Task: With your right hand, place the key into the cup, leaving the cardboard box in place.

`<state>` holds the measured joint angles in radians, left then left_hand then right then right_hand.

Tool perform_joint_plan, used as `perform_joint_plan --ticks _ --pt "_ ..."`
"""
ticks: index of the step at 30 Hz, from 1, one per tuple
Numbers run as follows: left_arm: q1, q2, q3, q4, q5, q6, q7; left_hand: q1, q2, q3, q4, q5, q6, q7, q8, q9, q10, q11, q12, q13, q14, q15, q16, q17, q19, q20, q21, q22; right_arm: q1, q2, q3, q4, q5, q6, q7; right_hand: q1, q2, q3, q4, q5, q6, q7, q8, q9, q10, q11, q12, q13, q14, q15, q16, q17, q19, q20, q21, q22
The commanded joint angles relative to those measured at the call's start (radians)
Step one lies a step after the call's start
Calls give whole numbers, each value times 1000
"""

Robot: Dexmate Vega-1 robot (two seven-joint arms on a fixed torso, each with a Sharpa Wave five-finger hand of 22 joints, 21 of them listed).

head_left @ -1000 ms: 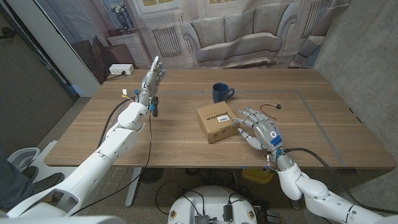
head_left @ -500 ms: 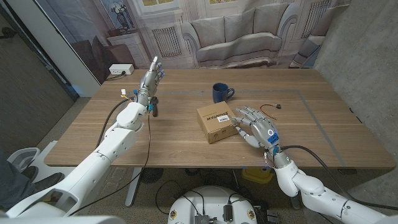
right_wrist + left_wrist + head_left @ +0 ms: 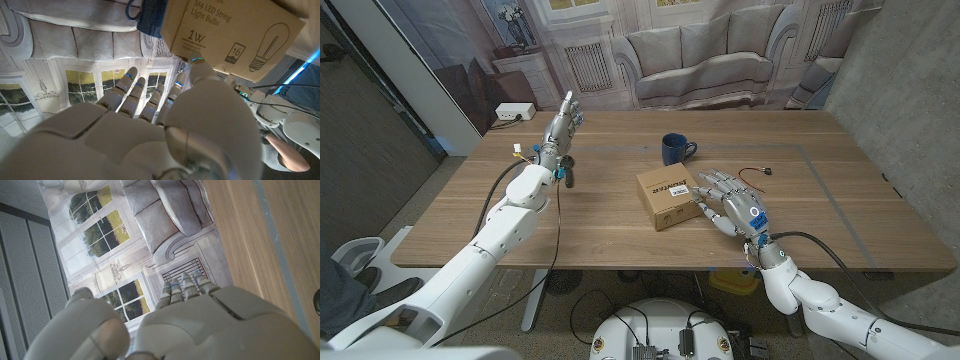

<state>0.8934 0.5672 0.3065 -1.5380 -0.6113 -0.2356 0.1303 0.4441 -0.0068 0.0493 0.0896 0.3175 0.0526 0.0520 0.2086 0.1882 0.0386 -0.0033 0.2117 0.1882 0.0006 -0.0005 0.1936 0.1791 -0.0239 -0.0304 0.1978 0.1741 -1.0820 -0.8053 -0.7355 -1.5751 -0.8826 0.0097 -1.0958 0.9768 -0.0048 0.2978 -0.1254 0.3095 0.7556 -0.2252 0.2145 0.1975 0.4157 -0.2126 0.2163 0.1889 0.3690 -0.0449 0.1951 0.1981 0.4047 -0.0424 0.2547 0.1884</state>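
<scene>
Right hand spread beside the box, key lying past it.

Head view: one cardboard box [image 3: 666, 196], one blue cup [image 3: 674, 149] behind it, one key [image 3: 760, 172] on the bench [image 3: 600, 225]; right hand [image 3: 732, 207] has edged toward the box, fingers spread, holding nothing. Left hand [image 3: 563, 124] stays raised, fingers straight together. Right wrist view alone shows the box's bulb print [image 3: 235, 35], the cup [image 3: 150, 17] beyond. Left wrist view: left hand [image 3: 200, 325] over bench.

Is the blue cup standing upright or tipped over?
Upright. In the head view the cup stands on its base on the table, rim facing up, handle to the side, behind the cardboard box.
</scene>
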Motion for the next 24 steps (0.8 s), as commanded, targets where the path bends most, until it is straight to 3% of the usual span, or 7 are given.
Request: perform_joint_plan --ticks 1,13,24 --pt "-1 1 0 9 -5 6 -3 5 6 -8 4 -2 6 -4 -5 2 9 -5 -3 5 6 0 -3 5 1 -8 1 4 15 8 -13 15 5 8 14 0 3 -5 4 4 -3 0 -3 4 6 0 2 2 12 -121 4 1 8 -102 -6 6" --pt "-9 0 0 21 -6 8 -5 6 7 -10 4 -3 7 -4 -5 2 10 -3 -3 5 6 0 -3 5 0 -8 1 4 46 28 -27 59 17 36 1 -6 5 -13 10 4 10 1 1 5 20 2 7 2 21 -126 6 1 18 -105 -4 5" --pt "-23 -5 7 37 -6 9 -14 7 8 -12 4 -3 8 -5 -6 2 10 -4 -4 5 5 -1 -4 5 -1 -7 0 4 50 27 -27 65 29 42 -7 -25 18 -38 27 4 113 1 31 8 64 1 19 1 39 -132 4 -1 33 -111 -6 5"
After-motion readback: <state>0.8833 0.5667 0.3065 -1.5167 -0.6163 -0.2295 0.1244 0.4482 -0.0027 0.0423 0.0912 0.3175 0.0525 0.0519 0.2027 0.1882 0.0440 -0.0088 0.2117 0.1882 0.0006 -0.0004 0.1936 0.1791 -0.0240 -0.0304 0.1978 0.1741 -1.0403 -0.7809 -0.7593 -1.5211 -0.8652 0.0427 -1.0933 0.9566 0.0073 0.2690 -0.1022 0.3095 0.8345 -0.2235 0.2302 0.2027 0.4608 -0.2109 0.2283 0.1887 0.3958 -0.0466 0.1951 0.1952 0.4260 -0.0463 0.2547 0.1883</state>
